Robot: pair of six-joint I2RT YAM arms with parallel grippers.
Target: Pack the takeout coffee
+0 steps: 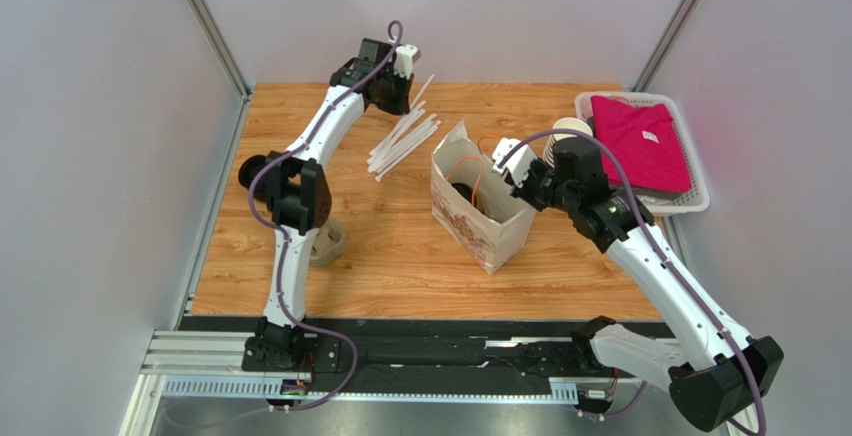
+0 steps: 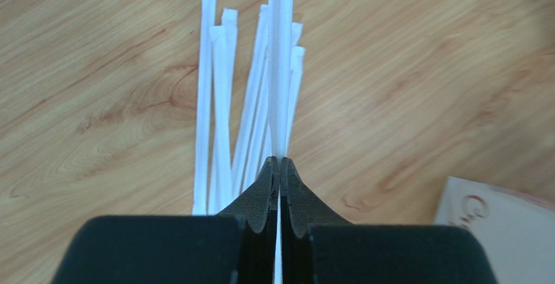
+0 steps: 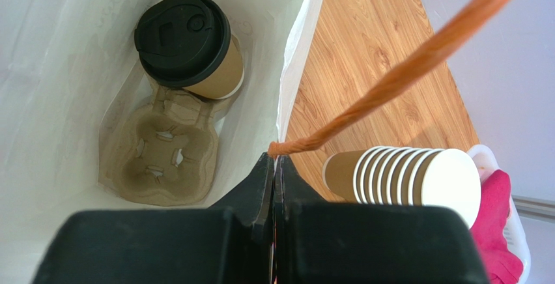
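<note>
Our right gripper [image 3: 275, 160] pinches the rim of the paper bag [image 1: 480, 228], keeping it open; the takeout coffee [image 3: 189, 46] sits inside on the pulp tray [image 3: 163, 157]. At the back, our left gripper [image 2: 279, 164] clamps one wrapped straw [image 2: 281, 69], probably to add.

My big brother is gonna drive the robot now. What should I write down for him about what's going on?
Left gripper: jaws shut on one wrapped straw, by the straw pile.
Right gripper: jaws shut on the paper bag rim, by its orange handle.
Done: takeout coffee is inside the bag, at the far end of the pulp tray.
Left: probably drop the straw in, then let go of the bag.
</note>
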